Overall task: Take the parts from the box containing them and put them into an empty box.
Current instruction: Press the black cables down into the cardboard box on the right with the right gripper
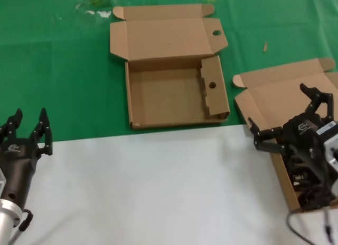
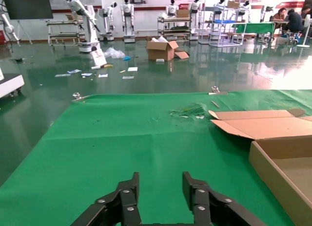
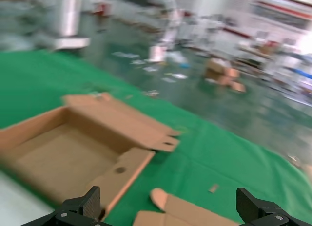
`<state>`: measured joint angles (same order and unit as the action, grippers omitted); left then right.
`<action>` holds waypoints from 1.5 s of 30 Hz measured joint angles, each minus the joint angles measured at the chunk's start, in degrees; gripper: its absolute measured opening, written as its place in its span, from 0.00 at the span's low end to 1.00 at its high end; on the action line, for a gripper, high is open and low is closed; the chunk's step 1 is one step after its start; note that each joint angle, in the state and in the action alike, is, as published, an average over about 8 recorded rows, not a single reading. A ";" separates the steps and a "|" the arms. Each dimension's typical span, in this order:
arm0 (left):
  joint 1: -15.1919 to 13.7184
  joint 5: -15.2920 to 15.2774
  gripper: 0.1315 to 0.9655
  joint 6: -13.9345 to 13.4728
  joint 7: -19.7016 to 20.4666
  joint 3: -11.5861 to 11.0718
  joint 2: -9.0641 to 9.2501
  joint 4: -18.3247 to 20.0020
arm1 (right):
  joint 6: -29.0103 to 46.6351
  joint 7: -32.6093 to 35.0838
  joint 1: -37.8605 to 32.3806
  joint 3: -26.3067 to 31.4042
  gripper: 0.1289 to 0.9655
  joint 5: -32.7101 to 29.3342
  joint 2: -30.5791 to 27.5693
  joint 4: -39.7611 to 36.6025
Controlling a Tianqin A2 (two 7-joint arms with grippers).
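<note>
The box with holes [image 1: 169, 94] lies open toward the far middle of the desk, on the green cloth [image 1: 63, 76], its tray bare and its lid flap folded back. The plain box [image 1: 282, 105] sits at the right edge of the desk, lid open, with the black cables [image 1: 306, 189] bundled in its near end.

The right gripper [image 1: 288, 115] hangs over the plain box, just above the cables, its fingers [image 1: 316, 97] spread wide and gripping nothing. In the right wrist view both fingertips sit far apart, with the box with holes [image 3: 73, 158] beyond them.

The left gripper [image 1: 26, 130] waits at the near left corner of the desk, over the green cloth, fingers parted and bare.
</note>
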<state>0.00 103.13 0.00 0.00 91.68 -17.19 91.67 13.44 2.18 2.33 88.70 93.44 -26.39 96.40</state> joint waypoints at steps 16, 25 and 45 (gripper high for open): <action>0.00 0.00 0.10 0.00 0.00 0.00 0.00 0.00 | 29.25 -0.80 -10.09 6.73 1.00 -5.51 -32.55 2.51; 0.00 -0.01 0.02 0.00 0.03 0.00 0.00 0.00 | 49.76 11.42 -28.16 17.20 1.00 -6.08 -39.79 -3.44; 0.00 -0.02 0.01 0.00 0.02 0.00 0.00 0.00 | 69.58 33.41 -47.56 28.80 0.94 -17.72 -35.77 -18.42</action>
<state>0.00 103.11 0.00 0.01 91.68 -17.19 91.67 83.01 35.59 -45.23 117.50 75.72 -62.16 77.97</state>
